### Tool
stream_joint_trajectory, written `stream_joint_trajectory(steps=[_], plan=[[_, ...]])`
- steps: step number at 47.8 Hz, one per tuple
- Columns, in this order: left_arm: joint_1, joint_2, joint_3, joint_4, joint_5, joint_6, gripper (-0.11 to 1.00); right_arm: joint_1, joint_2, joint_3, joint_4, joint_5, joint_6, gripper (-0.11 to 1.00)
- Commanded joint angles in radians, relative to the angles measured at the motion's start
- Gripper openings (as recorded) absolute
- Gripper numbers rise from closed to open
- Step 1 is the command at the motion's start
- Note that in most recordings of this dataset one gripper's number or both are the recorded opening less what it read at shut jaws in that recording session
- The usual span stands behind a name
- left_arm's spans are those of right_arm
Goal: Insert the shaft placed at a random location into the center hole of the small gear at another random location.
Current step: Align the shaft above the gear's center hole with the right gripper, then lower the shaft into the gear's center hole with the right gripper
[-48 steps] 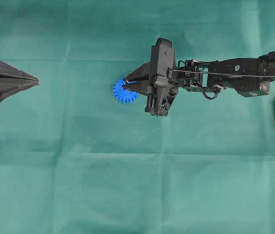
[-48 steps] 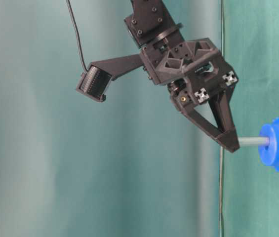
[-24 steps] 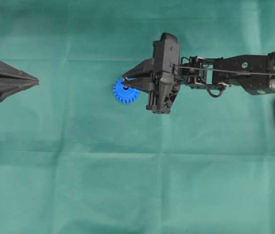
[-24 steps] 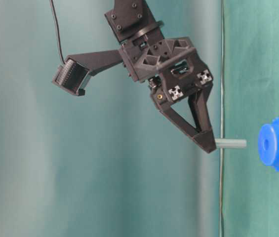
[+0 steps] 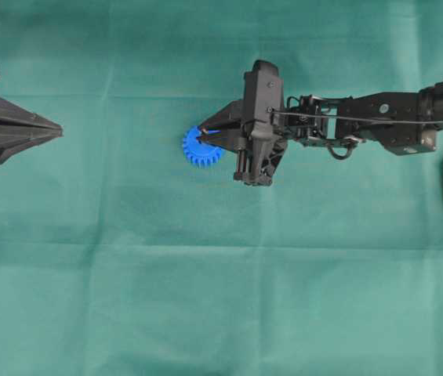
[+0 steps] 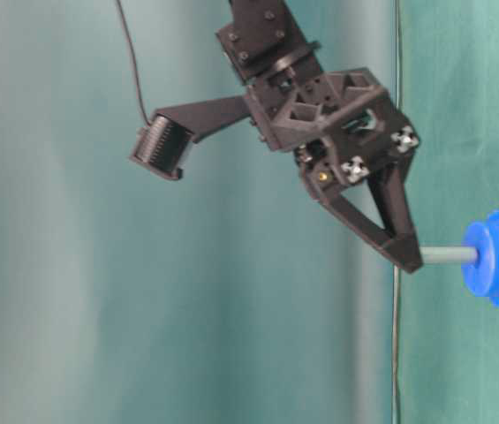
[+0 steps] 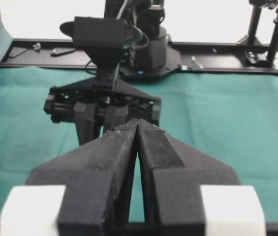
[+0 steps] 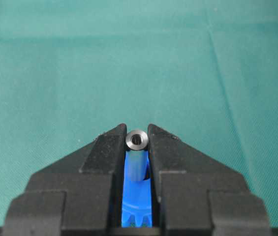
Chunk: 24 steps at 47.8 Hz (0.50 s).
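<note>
— Since you want it in the hole, why pinch the shaft (image 6: pixel 448 255) by its top end?

— So the lower end stays free; my right gripper (image 8: pixel 137 142) clamps it above the gear (image 5: pixel 201 149).

— Is it in?

— Side view shows its tip at the hub; overhead hides that

A green cloth (image 5: pixel 205 282) is spread across the whole overhead frame, with faint creases seen running through it. A black rail (image 7: pixel 237 46) is seen along the upper edge of the left wrist view.
</note>
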State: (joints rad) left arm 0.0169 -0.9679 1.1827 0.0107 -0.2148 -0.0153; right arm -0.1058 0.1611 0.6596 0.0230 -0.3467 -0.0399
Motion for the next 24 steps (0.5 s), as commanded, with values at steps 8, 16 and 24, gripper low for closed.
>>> stream_joint_trajectory(steps=[8, 16, 24], plan=[[0.002, 0.003, -0.026, 0.002, -0.009, -0.002, 0.0, -0.005, 0.011, -0.025, 0.003, -0.034, -0.012, 0.13], [0.002, 0.003, -0.028, 0.002, -0.011, -0.002, 0.0, -0.006, 0.012, -0.026, 0.003, -0.034, -0.012, 0.13], [0.002, 0.003, -0.028, 0.002, -0.009, -0.002, 0.0, -0.009, 0.011, -0.026, 0.003, -0.034, -0.011, 0.13]])
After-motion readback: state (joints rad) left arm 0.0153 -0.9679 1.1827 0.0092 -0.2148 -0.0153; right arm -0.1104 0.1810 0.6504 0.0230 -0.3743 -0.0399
